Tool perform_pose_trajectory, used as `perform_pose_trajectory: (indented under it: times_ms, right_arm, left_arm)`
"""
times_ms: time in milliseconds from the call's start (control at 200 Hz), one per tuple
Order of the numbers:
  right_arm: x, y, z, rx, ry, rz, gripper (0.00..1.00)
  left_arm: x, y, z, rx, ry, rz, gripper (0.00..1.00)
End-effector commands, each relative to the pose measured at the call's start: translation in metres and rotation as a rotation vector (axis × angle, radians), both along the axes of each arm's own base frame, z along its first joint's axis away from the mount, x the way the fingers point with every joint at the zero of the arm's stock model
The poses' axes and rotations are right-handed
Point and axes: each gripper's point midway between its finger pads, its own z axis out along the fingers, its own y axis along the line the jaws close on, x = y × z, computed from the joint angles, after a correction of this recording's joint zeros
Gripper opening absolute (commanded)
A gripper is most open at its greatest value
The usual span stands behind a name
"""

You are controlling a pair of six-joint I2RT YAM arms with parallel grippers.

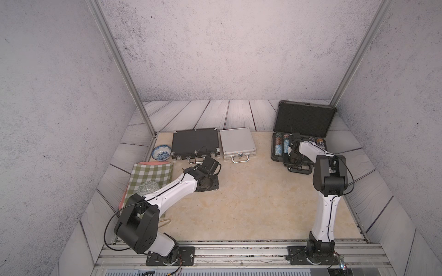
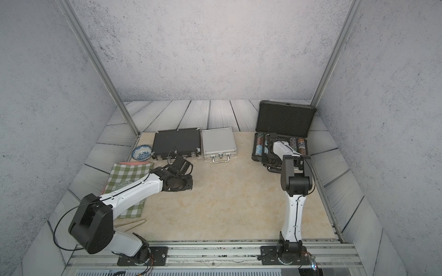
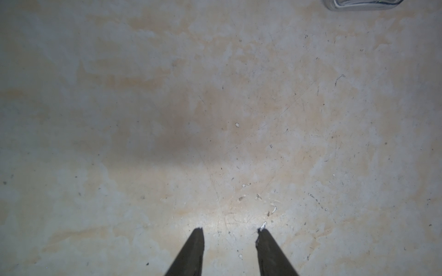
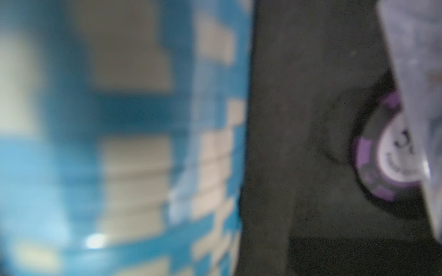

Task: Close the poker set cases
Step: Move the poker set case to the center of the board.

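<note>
Both top views show three poker set cases along the back of the table. The black flat case [image 1: 195, 143] [image 2: 177, 142] and the silver case [image 1: 236, 143] [image 2: 218, 142] lie shut, handles toward me. The larger dark-grey case [image 1: 305, 119] [image 2: 285, 118] stands open, lid upright, with rows of chips [image 1: 278, 145] in its base. My right gripper [image 1: 293, 155] [image 2: 270, 155] reaches down into that base; the right wrist view shows only blurred blue-and-white chips [image 4: 143, 143], black foam and a purple chip [image 4: 382, 155] partly covered by something pale and glossy, no fingers. My left gripper [image 1: 208, 182] [image 3: 229, 230] hangs open over bare table in front of the black case.
A blue-and-white bowl [image 1: 162, 152] sits left of the black case. A green checked cloth [image 1: 153, 176] on a pink tray holds a patterned dish [image 1: 148, 187] under my left arm. The silver case's handle [image 3: 358, 4] shows at the edge of the left wrist view. Walls enclose three sides.
</note>
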Motion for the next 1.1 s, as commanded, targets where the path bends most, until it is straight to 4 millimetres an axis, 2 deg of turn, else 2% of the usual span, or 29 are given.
perform_pose_trajectory:
  times_ms: [0, 165, 325, 626, 916, 1096]
  right_arm:
    - [-0.035, 0.017, -0.031, 0.110, 0.159, -0.002, 0.25]
    - [-0.040, 0.027, -0.029, 0.165, 0.154, 0.008, 0.09]
    - [-0.048, 0.043, -0.019, 0.257, 0.145, 0.012, 0.00]
    - [-0.072, 0.072, 0.000, 0.355, 0.144, 0.042, 0.00]
    - [-0.097, 0.091, 0.009, 0.388, 0.171, 0.074, 0.00]
    - [-0.111, 0.102, 0.007, 0.415, 0.206, 0.093, 0.00]
  left_arm:
    - [0.005, 0.003, 0.010, 0.003, -0.027, -0.001, 0.41]
    - [0.004, 0.006, 0.010, 0.006, -0.027, 0.001, 0.41]
    - [0.006, 0.006, 0.011, -0.001, -0.028, 0.005, 0.41]
    - [0.010, 0.005, 0.011, -0.013, -0.032, 0.013, 0.41]
    - [0.013, 0.004, 0.013, -0.017, -0.037, 0.019, 0.41]
    - [0.015, 0.002, 0.013, -0.023, -0.037, 0.019, 0.41]
